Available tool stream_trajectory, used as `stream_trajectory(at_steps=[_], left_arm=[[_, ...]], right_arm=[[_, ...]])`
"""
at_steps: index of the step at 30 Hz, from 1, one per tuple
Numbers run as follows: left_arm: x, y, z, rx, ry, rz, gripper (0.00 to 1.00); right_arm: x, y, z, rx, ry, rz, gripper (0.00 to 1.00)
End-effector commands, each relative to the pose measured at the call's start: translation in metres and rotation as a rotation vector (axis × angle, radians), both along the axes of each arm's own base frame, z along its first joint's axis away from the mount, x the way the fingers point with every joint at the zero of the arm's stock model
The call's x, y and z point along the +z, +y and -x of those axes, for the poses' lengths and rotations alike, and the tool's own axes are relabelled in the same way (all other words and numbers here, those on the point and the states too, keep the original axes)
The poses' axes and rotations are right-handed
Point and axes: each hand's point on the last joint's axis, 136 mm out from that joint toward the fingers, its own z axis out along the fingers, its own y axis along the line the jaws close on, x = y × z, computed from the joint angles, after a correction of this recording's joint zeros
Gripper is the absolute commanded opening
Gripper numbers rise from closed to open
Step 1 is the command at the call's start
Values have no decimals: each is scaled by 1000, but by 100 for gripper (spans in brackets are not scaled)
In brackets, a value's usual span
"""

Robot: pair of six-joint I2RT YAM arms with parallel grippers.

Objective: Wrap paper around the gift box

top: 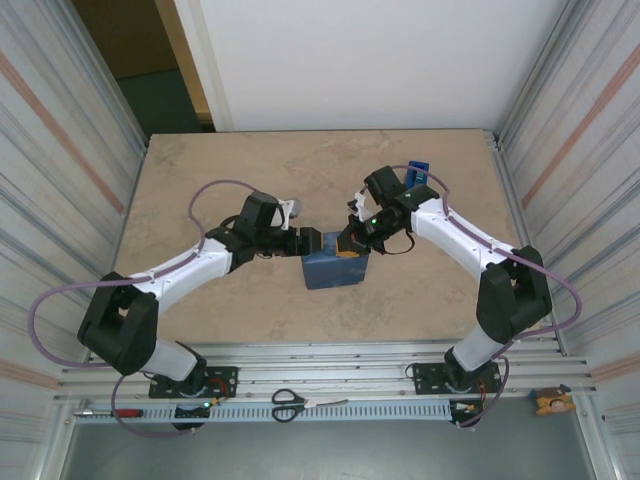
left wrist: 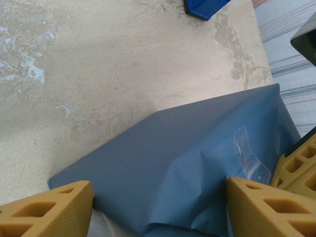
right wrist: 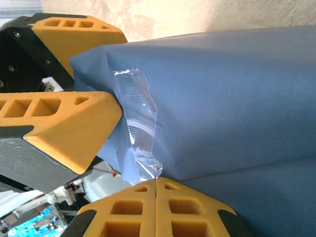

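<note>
We straddle paper [top: 335,268] parcel with parted left gripper [top: 312,243]; right gripper [top: 349,244] closed, gripping paper edge, beside tape strip [right wrist: 138,133].

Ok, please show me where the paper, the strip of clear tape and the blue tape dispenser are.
paper [top: 335,270]: top view, near side face of the wrapped box.
strip of clear tape [right wrist: 139,129]: right wrist view, its middle, over the paper's edge.
tape dispenser [top: 418,175]: top view, its upper part, behind the right arm.

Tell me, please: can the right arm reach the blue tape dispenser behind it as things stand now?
Probably yes. The tape dispenser stands on bare table just behind the right gripper, with nothing between them. But that gripper looks shut at the wrapped box and would have to leave it first.
</note>
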Motion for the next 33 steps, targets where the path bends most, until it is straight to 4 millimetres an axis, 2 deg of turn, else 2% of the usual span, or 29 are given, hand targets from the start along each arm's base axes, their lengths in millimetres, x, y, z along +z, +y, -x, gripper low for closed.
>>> stream_trajectory(at_steps=[1,12,14,16,18,20,24,28,33], left_arm=[[-10,4,13,-41,42,-74,70],[33,8,-1,-20,-46,-57,79],[45,11,-3,-8,-71,-47,77],[60,11,-4,-1,-99,-20,65],[77,7,-3,-11,-128,27,44],[92,0,-1,-41,-146,81,30],[107,-19,2,-112,-125,173,7],[99,-39,1,-161,-72,174,1],[72,-55,0,-179,26,136,0]], right_arm=[[-37,-23,7,-30,53,195,0],[-42,-25,8,-33,55,220,0],[-41,-25,8,-34,53,217,0],[-41,-24,8,-31,53,215,0],[-41,-23,9,-29,55,212,0],[-41,-23,9,-30,54,210,0],[-41,-23,9,-30,53,209,0],[-41,-22,10,-30,54,205,0],[-42,-22,10,-31,57,201,0]])
